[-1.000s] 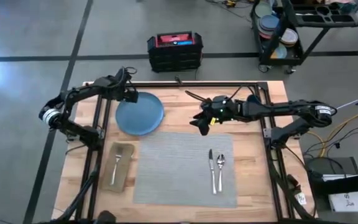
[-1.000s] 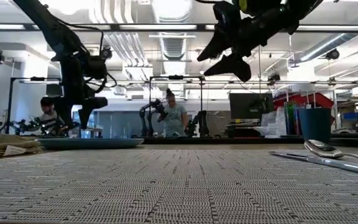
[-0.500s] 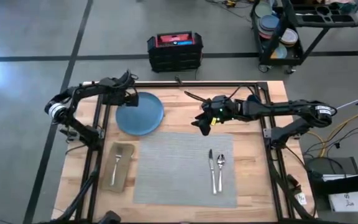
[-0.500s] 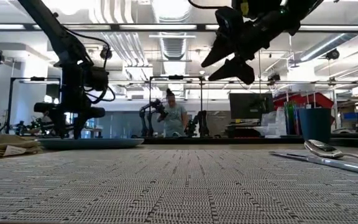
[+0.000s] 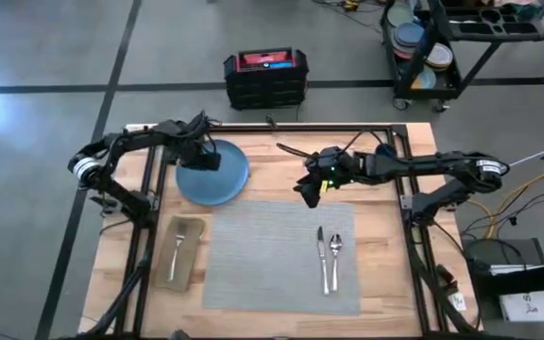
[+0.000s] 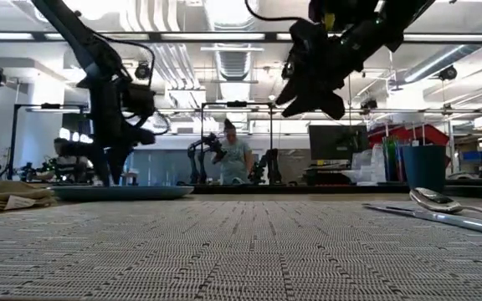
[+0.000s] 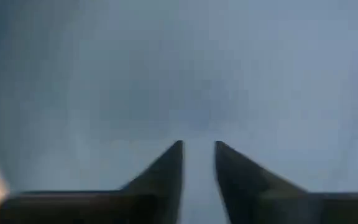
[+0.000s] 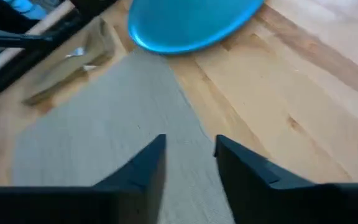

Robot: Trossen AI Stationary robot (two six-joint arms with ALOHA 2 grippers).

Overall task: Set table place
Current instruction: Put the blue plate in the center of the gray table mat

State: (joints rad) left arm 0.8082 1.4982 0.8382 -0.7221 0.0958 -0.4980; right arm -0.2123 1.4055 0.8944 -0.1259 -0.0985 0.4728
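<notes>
**High view: left tool now over the plate, plate not yet moved**

High view, left to right, all placed against the placemat (image 5: 272,255):

- Left tool (image 5: 204,161) has shifted in the last second from outside the plate's rim to above the plate's left part. The left wrist view is all blue plate. The tool (image 7: 198,147) has its fingers a little apart with nothing between them. In the low view it sits down at plate level, but I can't tell if it touches.
- Plate (image 5: 229,179) is where it was, off the placemat and just beyond its far-left corner. My read: this is the approach for a grab or push onto the placemat, with no grip yet. That placement is the main step left.
- Napkin (image 5: 173,269) lies just beside the placemat's left edge, with the fork (image 5: 179,242) on top of it. Looks placed.
- Knife (image 5: 320,250) and spoon (image 5: 335,250) lie side by side on the placemat's right part. Both unchanged.
- Right tool (image 5: 310,181) hovers above the bare tabletop (image 5: 281,184) just past the placemat's far edge, barely moved. The right wrist view shows the tool (image 8: 190,140) spread and empty.
- Cup (image 6: 423,169) stands upright beyond the placemat's far-right side in the low view. It is off the placemat and unchanged.

Writing: none readable. The black case with a red top (image 5: 265,71) on the floor beyond the tabletop shows no legible label, and neither does the cart (image 5: 461,38) at far right.
</notes>
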